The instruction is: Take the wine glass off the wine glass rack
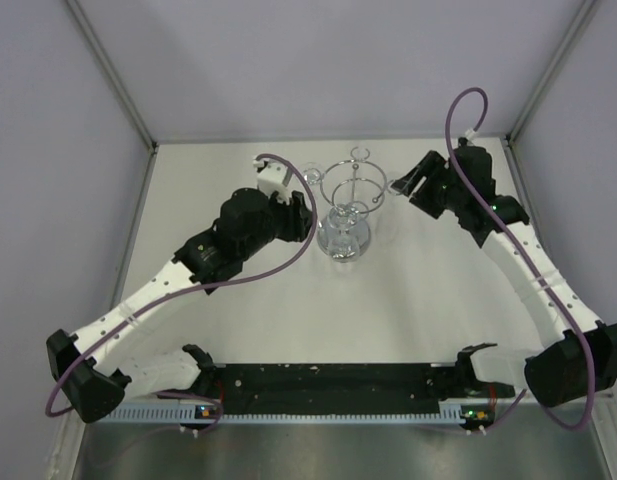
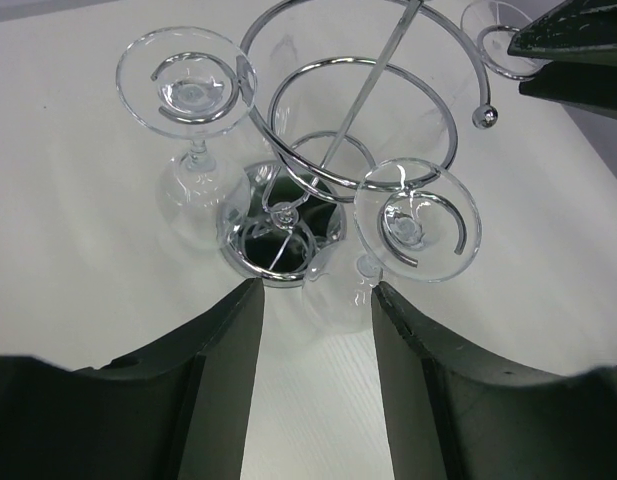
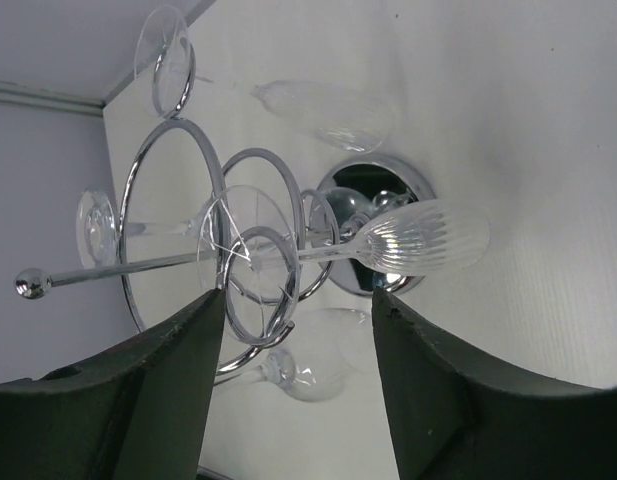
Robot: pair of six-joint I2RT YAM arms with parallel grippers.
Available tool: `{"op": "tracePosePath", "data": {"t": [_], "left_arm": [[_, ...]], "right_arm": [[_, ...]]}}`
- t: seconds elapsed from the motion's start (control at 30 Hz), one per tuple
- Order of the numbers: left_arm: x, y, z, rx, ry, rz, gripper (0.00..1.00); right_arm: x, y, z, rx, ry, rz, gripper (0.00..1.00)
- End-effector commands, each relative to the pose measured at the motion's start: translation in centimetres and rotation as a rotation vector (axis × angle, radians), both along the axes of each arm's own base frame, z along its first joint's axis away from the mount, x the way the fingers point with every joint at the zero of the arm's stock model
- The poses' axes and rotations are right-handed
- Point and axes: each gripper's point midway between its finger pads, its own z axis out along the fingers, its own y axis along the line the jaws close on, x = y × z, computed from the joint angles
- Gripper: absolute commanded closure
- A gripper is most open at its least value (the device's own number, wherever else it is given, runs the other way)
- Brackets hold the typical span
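The chrome wine glass rack (image 1: 354, 190) stands at the table's middle on its round mirrored base (image 2: 278, 235). Clear wine glasses hang upside down from its ring arms. One glass (image 2: 193, 85) hangs at the left of the left wrist view. Another (image 2: 418, 220) hangs just ahead of the right finger. In the right wrist view a ribbed glass (image 3: 418, 240) hangs in front of the base (image 3: 413, 185). My left gripper (image 1: 306, 205) (image 2: 316, 295) is open and empty, close to the rack's left side. My right gripper (image 1: 413, 180) (image 3: 298, 300) is open and empty at the rack's right side. Its fingers frame a ring arm (image 3: 253, 280).
Grey enclosure walls (image 1: 318, 60) surround the white table (image 1: 318, 320). A black rail (image 1: 328, 385) runs along the near edge between the arm bases. Purple cables (image 1: 288, 265) loop from both arms.
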Motion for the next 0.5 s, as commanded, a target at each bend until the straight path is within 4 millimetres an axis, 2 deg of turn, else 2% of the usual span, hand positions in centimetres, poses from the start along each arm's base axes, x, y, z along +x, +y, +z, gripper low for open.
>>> {"op": "tracePosePath", "data": {"t": [0.0,0.33,0.47], "left_arm": [[-1.0,-0.4,1.0,-0.032,0.0,-0.045,0.47],[-1.0,-0.4,0.6,-0.026,0.005,-0.043,0.47],[-1.0,-0.5,0.5,-0.027,0.01,-0.045,0.47]], "right_arm": [[1.7,0.2,1.5,0.072,-0.066,-0.038,0.41],[1.6,-0.9,2.3,0.042,-0.111,-0.081,0.53],[1.7,-0.8,2.1,0.046,-0.101,-0.077,0.66]]}}
